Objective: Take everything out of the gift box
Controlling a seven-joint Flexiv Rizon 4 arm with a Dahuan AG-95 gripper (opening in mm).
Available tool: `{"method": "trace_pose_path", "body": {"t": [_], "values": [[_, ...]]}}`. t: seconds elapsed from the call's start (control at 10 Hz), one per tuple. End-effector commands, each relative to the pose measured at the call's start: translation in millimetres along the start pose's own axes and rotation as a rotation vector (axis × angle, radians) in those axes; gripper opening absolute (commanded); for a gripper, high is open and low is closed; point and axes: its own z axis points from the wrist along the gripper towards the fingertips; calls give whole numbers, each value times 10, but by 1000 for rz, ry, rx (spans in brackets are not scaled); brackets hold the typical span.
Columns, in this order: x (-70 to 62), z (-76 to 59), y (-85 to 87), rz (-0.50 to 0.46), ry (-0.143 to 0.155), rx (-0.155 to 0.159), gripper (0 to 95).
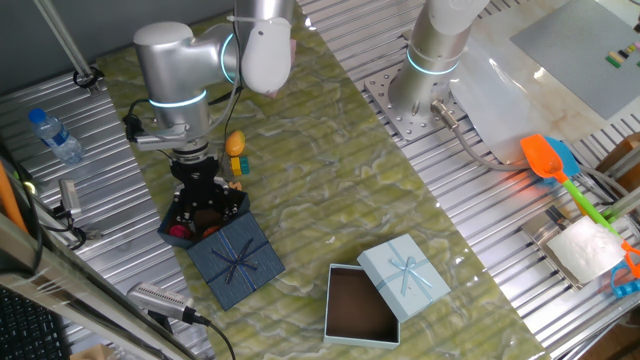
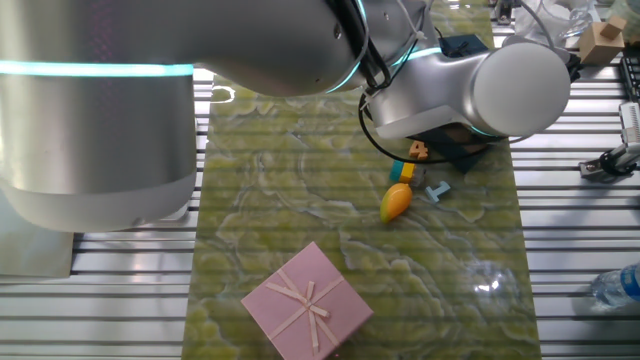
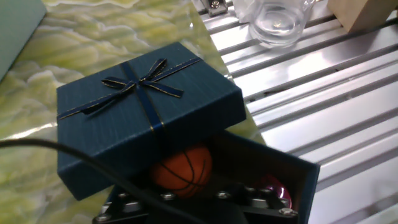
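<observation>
One square navy gift box [image 3: 273, 171] with textured lid [image 3: 143, 112] ajar, one pebbled orange ball [image 3: 182, 171] inside, one glossy pink piece [image 3: 272, 185], hand [image 1: 205, 200] lowered in, finger spacing indiscernible.

silver arm [image 1: 175, 60], glowing cyan rings, black cables

1. Pretty clearly a robotics lab: a second arm's base [image 1: 435, 50] bolted onto a ribbed aluminium tabletop [image 1: 480, 210].
2. Cables [image 1: 185, 318], a keyboard [image 1: 30, 325], a water bottle [image 1: 55, 135] and toy props lying around.
</observation>
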Motion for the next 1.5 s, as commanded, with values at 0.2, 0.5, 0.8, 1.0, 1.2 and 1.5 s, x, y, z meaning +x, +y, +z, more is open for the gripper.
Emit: {"method": "trace_pose_path", "body": {"t": [0.2,0.5,0.8,1.0,1.2,1.5], "values": [[-3,0,-2,0,-1,-1,570],[-3,0,-2,0,-1,-1,570],[-3,0,-2,0,-1,-1,570],[-3,0,-2,0,-1,-1,570],[-3,0,-2,0,-1,-1,570],[-65,-220,6,-24,-36,-1,570]]}}
